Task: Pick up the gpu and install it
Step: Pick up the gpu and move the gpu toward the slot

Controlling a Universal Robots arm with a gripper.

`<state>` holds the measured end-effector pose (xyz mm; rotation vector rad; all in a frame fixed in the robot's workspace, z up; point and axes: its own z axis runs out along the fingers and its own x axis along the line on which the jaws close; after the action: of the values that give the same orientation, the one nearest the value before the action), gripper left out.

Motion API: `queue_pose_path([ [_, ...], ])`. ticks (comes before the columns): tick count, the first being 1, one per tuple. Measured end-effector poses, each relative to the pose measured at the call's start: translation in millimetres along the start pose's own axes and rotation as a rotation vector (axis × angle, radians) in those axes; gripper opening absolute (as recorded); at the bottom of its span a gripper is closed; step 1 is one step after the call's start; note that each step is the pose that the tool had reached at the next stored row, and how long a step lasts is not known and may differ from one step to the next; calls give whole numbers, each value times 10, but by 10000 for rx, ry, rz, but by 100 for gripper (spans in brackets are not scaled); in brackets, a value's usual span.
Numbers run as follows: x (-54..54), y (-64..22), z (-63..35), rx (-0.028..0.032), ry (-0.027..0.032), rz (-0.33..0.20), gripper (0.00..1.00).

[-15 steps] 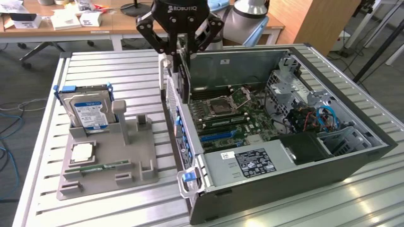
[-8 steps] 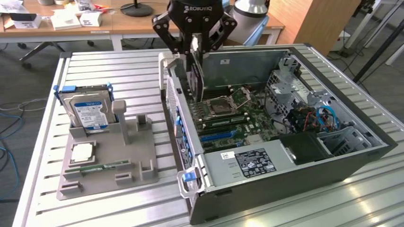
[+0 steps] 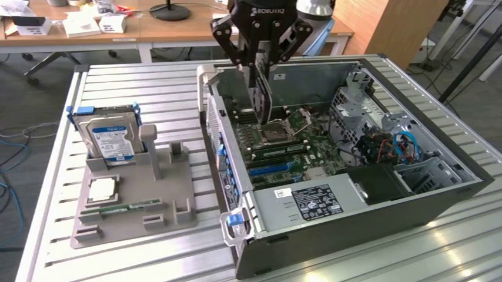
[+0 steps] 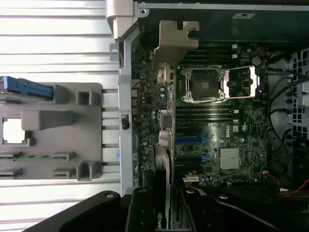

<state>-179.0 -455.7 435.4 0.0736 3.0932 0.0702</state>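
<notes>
Over open case (image 3: 439,197), ROBOTIQ-marked claw (image 3: 260,61) pinching upright gpu (image 3: 260,100) bearing Nvidia logo (image 4: 159,223).

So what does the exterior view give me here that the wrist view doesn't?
Exterior view: the gripper from outside, closed on the gpu, which hangs upright over the motherboard. It also has the hard drive with its blue-white label, the labelled power supply, and desks behind.
Wrist view: a straight-down look at the board, with the gpu edge-on and a logo on its edge.
Both: the open computer case, the empty CPU socket, the blue slots and the gray fixture.
</notes>
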Motion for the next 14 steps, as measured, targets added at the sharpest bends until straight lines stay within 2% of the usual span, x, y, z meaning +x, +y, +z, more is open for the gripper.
queue_pose_path([
  [14,-471,22,23,-1,-1,-1,26],
])
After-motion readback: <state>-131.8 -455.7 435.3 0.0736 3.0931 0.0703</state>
